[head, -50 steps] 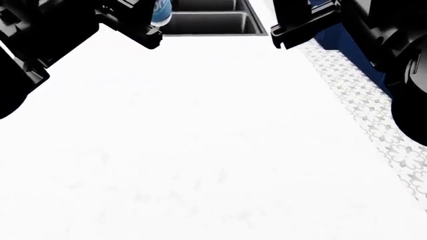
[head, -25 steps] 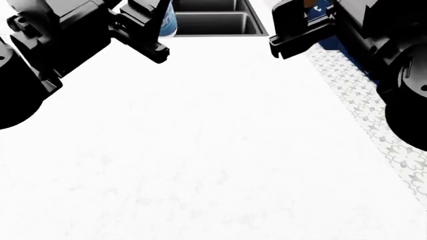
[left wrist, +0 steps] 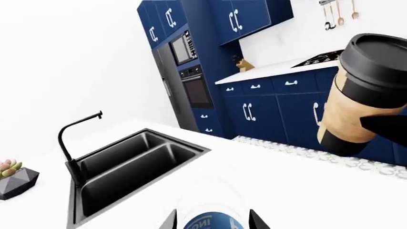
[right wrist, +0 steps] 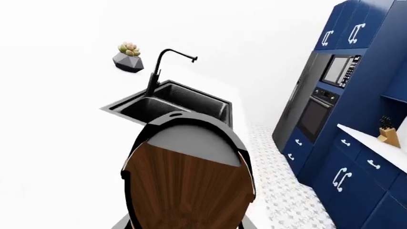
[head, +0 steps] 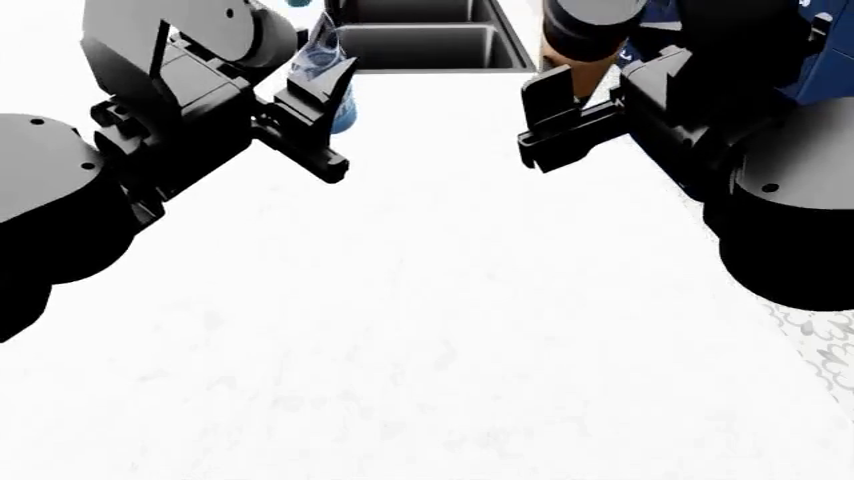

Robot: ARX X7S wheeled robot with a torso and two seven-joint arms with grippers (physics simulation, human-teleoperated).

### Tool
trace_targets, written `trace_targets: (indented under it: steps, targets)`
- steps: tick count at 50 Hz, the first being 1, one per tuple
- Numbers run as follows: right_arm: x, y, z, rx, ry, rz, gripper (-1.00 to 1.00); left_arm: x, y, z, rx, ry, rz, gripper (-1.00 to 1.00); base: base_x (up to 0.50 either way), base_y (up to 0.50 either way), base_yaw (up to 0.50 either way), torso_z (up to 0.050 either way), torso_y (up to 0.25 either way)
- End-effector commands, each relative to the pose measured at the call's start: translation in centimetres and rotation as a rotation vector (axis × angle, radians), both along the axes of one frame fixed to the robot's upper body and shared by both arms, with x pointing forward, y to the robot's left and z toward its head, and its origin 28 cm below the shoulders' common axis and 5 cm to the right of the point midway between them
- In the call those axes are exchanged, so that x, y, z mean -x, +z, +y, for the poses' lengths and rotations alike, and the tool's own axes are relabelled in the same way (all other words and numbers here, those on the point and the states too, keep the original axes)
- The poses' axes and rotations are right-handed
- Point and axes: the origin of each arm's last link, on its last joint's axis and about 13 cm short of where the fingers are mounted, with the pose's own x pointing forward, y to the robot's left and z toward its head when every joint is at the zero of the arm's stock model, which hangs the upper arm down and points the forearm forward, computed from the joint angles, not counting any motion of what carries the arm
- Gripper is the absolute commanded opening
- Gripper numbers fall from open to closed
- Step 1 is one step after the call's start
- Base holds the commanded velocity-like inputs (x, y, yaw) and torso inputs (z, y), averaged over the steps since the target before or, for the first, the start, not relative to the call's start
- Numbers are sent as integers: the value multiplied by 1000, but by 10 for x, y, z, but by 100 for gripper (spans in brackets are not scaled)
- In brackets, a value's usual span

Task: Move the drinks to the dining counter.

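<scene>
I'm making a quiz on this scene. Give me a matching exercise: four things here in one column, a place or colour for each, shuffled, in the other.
Things:
1. water bottle
2. coffee cup
3. sink
4. potted succulent

Descriptions:
A. dark, set into the white counter
B. in the right gripper
C. on the counter beyond the tap
D. in the left gripper

Pairs: 1-D, 2-B, 3-A, 4-C

Both arms reach forward, left claw (head: 324, 115) and right claw (head: 561, 115) clamped (each loaded)
</scene>
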Motion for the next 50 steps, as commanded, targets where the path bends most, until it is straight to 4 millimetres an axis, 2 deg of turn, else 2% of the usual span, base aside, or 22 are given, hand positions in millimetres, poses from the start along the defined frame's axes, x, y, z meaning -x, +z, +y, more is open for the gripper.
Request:
trace_targets:
  steps: [1,7,12,20,28,37,41,50]
  targets:
    - [-1,-3,0,12,-30,28,-100,1,-3,4,4,27,-8,-100,0,0,0,0,0]
    - [-6,-4,-3,-26,-97,85,-100,5,-2,4,6,24,-9,-100,0,0,0,0,2]
    - [-8,-4,-2,-89,-64,123,-100,6,-4,6,-1,38,6,-100,0,0,0,0,2]
    - [-9,-8,0,-99,11,184,-100,7,-8,4,-18,33,25,-100,0,0,0,1,0]
    - [-12,-9,0,-147,1,242,-100,9,-8,4,-25,27,40,-100,0,0,0,0,1]
    - [-14,-15,1,-123,3,258,-100,12,-13,7,-55,58,150,-100,0,0,0,0,1]
    - [-15,-16,1,-120,7,264,-100,13,-12,7,-9,66,217,-100,0,0,0,0,3]
    - [-13,-16,1,-112,14,263,-100,13,-17,6,-34,81,281,-100,0,0,0,1,0]
